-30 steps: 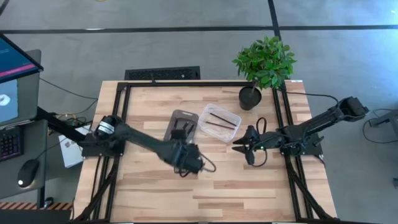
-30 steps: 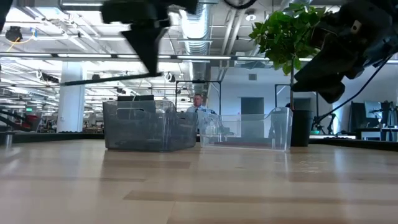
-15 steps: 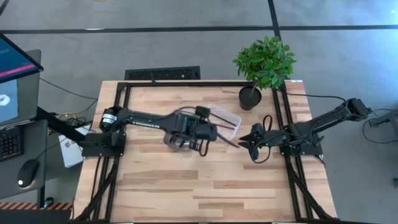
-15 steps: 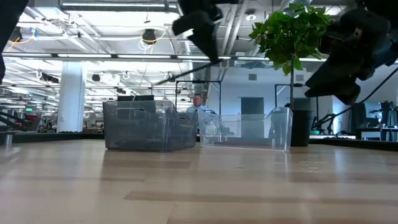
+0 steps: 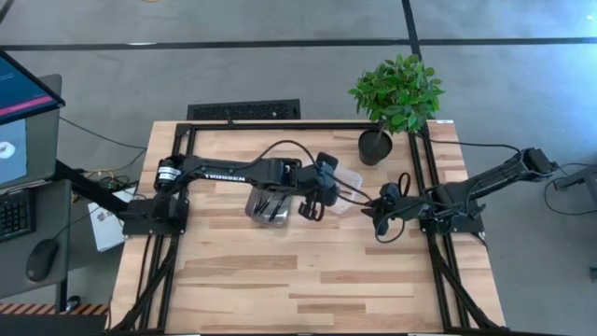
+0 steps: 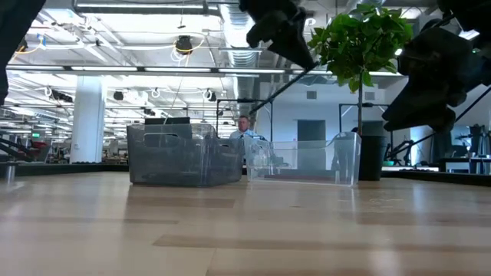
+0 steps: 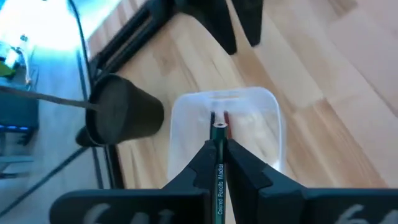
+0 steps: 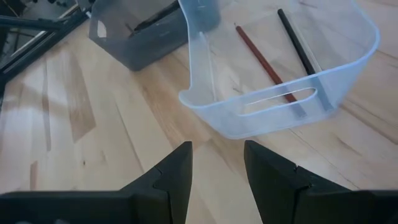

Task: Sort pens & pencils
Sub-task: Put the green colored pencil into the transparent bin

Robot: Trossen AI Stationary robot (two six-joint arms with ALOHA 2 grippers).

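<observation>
Grey floor [image 5: 280, 75], ceiling strip lights [image 6: 153, 69]

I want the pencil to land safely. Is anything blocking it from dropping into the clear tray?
Nothing visible is. The left gripper holds the pencil above the clear tray, whose top is open. Only two pencils lie inside.

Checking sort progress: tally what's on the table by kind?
Pencils: 3, two in the clear tray, reddish and dark, one held in the left claw
Pens: cannot count, dark sticks in the grey bin
Trays: 2
Potted plant: 1
Countable total: 6
</observation>
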